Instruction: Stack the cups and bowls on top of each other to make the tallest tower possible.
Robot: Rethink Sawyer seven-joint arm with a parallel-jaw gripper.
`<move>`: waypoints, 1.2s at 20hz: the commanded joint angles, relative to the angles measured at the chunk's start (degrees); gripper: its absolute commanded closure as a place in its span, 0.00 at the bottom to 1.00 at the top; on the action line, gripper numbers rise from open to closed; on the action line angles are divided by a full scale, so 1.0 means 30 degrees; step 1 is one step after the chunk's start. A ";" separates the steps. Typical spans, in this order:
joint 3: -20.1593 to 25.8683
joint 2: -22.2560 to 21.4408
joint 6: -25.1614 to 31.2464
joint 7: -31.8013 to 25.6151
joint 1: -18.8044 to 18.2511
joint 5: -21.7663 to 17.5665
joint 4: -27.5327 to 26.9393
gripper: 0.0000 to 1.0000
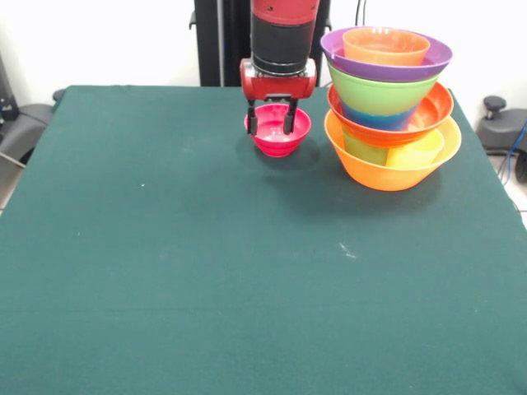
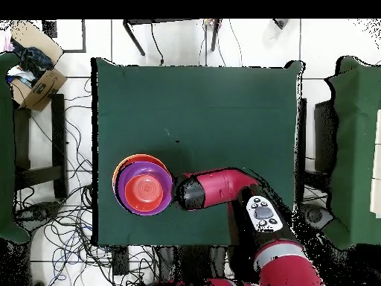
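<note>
- gripper (image 1: 270, 125) open, fingers straddling near rim of small pink bowl (image 1: 279, 137), top centre
- tower (image 1: 389, 107) just right of it in front view, apart

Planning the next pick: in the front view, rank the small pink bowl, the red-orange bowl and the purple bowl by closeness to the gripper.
1. Small pink bowl: right at the gripper, whose tips straddle its near rim.
2. Red-orange bowl: to the picture's right, low in the tower.
3. Purple bowl: right and higher, near the tower's top; close to the red-orange bowl's rank, so treat this order loosely.
</note>
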 commanded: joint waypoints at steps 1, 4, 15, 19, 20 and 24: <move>0.0835 0.1587 -0.1842 -0.0545 -0.0223 -0.2073 -0.0829 0.00; 0.0835 0.1697 -0.2035 -0.0581 -0.0383 -0.2335 -0.0795 0.00; 0.1102 0.1279 -0.2054 -0.0845 -0.1175 -0.2877 -0.0112 0.00; 0.1190 0.1432 -0.2122 -0.0914 -0.1438 -0.3161 -0.0116 0.00; 0.1237 0.1385 -0.2119 -0.0917 -0.1501 -0.3200 -0.0047 0.00; 0.1496 0.1270 -0.2039 -0.0897 -0.1667 -0.3242 0.0205 0.00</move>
